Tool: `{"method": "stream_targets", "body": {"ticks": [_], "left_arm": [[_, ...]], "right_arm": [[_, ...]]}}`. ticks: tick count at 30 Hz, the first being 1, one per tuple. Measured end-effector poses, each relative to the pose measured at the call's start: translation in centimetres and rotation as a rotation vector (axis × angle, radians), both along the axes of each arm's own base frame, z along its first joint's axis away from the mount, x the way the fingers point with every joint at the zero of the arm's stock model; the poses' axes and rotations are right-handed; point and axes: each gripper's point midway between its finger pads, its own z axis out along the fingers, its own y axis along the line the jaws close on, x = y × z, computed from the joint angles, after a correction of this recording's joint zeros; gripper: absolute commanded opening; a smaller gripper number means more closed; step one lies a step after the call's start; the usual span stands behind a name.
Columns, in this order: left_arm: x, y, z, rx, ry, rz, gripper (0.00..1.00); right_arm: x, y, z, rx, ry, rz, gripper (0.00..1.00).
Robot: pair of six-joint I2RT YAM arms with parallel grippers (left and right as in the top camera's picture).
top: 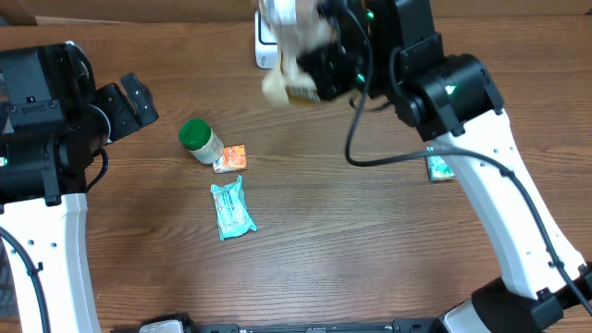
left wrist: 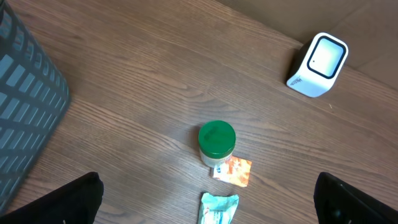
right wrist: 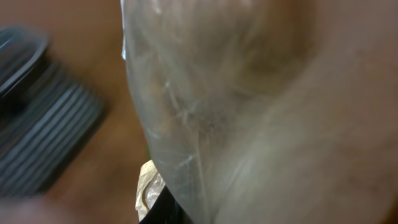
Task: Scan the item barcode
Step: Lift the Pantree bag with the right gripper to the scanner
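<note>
Right claw (top: 313,76) is pinched tight on a clear crinkly plastic pouch (top: 285,55), blurry, at the top middle of the overhead frame, right over the small white box-shaped barcode scanner (left wrist: 317,63). Left claw (top: 135,104), over at the left, is spread wide with nothing in it. Mid-frame sit a green-lidded jar (left wrist: 216,142), an orange packet (left wrist: 234,170) touching it and a teal wrapper (top: 231,209) just below.

One green-lidded jar (top: 199,139), one orange packet (top: 230,159), two teal packets (top: 231,209) (top: 438,168), one scanner (left wrist: 317,64), one clear bag (top: 291,55).
</note>
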Motion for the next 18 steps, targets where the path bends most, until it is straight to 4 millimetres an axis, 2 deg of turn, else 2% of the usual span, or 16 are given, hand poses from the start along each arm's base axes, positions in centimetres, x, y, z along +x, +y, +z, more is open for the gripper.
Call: {"method": "stream_targets", "body": {"ticks": [2,4,8,12,14,18], "left_arm": [[0.0,0.0,0.0,0.0,0.0,0.0,0.99],[0.0,0.0,0.0,0.0,0.0,0.0,0.99],[0.0,0.0,0.0,0.0,0.0,0.0,0.99],[0.0,0.0,0.0,0.0,0.0,0.0,1.0],[0.0,0.0,0.0,0.0,0.001,0.001,0.99],[0.0,0.0,0.0,0.002,0.001,0.002,1.0]], "right_arm": [[1.7,-0.2,2.3,-0.036,-0.131,-0.1,0.04],[3.4,-0.5,3.2,-0.089,-0.229,-0.193,0.04],[8.5,-0.5,2.1,-0.235,-0.387,-0.363,0.04],[14.6,-0.1,-2.4,-0.44,-0.522,-0.517,0.04],[16.8,0.0,-4.9,-0.552,-0.577,-0.565,0.04],[19.8,0.3,-10.9,-0.85,-0.644,-0.558,0.04]]}}
